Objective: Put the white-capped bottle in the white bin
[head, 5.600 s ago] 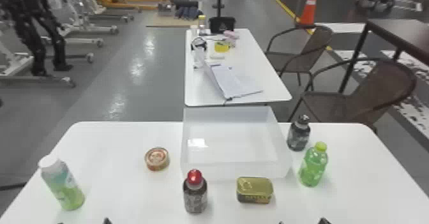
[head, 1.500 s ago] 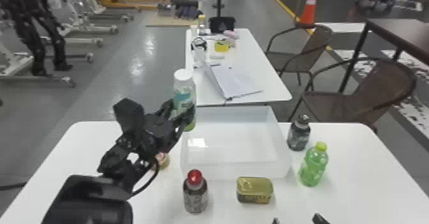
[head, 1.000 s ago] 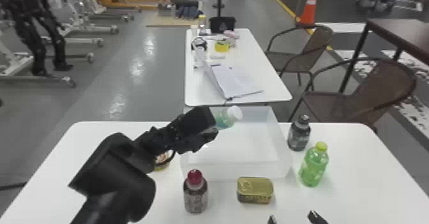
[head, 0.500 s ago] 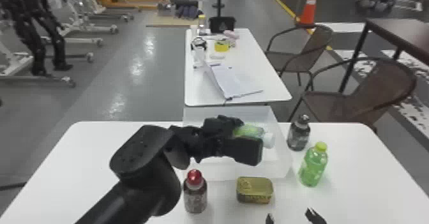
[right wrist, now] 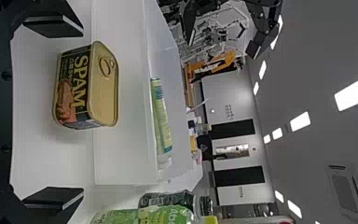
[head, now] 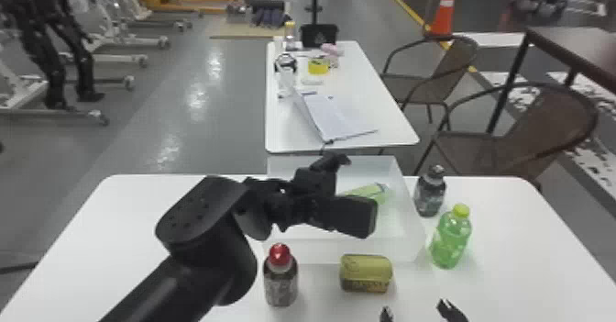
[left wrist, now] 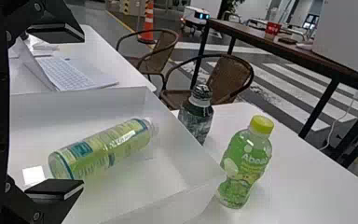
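My left gripper (head: 352, 187) is open over the white bin (head: 321, 251). The white-capped bottle (head: 378, 191) lies on its side in the bin, partly hidden behind a finger. In the left wrist view the bottle (left wrist: 107, 147) rests inside the bin (left wrist: 168, 205), free of my left gripper (left wrist: 77, 111), whose fingers stand wide apart. Near the front table edge my right gripper (head: 415, 309) is parked; in its wrist view this gripper (right wrist: 77, 112) stands open, with nothing held.
A red-capped bottle (head: 280, 280) and a yellow-lidded can (head: 365, 273) stand in front of the bin. To its right are a dark bottle (head: 429, 195) and a green bottle (head: 451, 238). A second table (head: 284, 128) lies beyond.
My left gripper carried the bottle rightward over the bin, tilting it from upright onto its side. Its fingers have since opened, and the bottle now lies loose in the bin.
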Tool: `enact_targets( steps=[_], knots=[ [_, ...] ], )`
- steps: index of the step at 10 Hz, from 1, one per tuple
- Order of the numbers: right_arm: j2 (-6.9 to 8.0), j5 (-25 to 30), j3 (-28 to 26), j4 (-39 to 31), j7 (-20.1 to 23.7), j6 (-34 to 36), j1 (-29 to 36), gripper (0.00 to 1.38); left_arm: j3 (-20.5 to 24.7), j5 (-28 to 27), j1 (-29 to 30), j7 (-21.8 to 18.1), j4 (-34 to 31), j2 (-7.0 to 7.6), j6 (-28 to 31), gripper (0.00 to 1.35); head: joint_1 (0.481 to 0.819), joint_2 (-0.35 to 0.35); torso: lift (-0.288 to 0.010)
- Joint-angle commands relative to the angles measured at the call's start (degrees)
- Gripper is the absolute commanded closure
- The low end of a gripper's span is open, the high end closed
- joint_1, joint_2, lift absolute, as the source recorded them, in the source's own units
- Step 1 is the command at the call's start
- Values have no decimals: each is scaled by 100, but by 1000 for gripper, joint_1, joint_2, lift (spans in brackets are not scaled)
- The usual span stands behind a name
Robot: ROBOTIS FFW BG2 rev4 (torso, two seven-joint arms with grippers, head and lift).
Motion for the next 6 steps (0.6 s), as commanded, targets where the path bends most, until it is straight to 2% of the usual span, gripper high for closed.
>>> enact_targets(
  steps=[1, 2, 3, 4, 5, 6],
  knots=[
    [-8, -17, 0, -9, 0, 0, 26, 96, 488, 37, 209, -26, -204, 22, -96, 160, 549, 0, -100],
    [-17, -17, 0, -18, 0, 0, 34, 96, 1174, 169, 587, -79, -477, -5, -70, 160, 549, 0, -100],
    [-26, -34, 0, -27, 0, 0, 61, 96, 2096, 626, 1167, -52, -758, -154, -79, 165, 549, 0, -100],
    [-35, -43, 0, -44, 0, 0, 78, 96, 3160, 1162, 1905, 115, -1013, -488, -281, 167, 549, 0, -100],
    [-35, -61, -9, -62, -9, 0, 113, 96, 4074, 1601, 2547, 343, -1206, -1007, -553, 167, 549, 0, -100],
    [-70, -78, -9, -97, -35, 0, 149, 96, 4751, 2076, 2969, 379, -1276, -1364, -703, 167, 549, 0, -100]
  ],
)
